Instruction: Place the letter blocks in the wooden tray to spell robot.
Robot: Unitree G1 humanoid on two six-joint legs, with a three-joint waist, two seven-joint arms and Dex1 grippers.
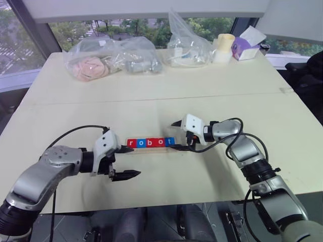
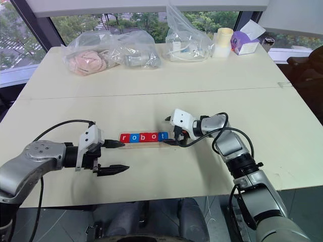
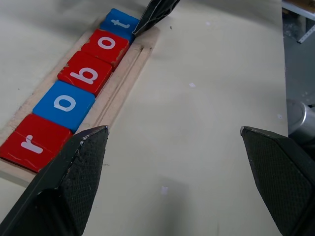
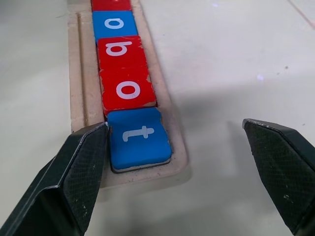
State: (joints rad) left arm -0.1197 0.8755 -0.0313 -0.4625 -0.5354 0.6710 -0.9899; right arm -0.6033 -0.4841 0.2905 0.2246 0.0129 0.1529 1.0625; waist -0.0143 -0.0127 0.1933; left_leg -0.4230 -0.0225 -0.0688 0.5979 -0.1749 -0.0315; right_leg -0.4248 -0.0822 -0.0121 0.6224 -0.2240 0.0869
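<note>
You've got five blocks (image 4: 129, 83) in the tray (image 4: 78, 93) reading r, o, b, o, t in white: red, blue, red, red, blue

A cream table (image 1: 151, 101) holds a wooden tray (image 4: 81, 98) near the front and plastic bags (image 1: 113, 58) along the back edge.

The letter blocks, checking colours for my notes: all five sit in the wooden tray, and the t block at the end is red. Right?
Not quite. The t block is blue, as the right wrist view shows. All five letter blocks do sit in the wooden tray.
</note>
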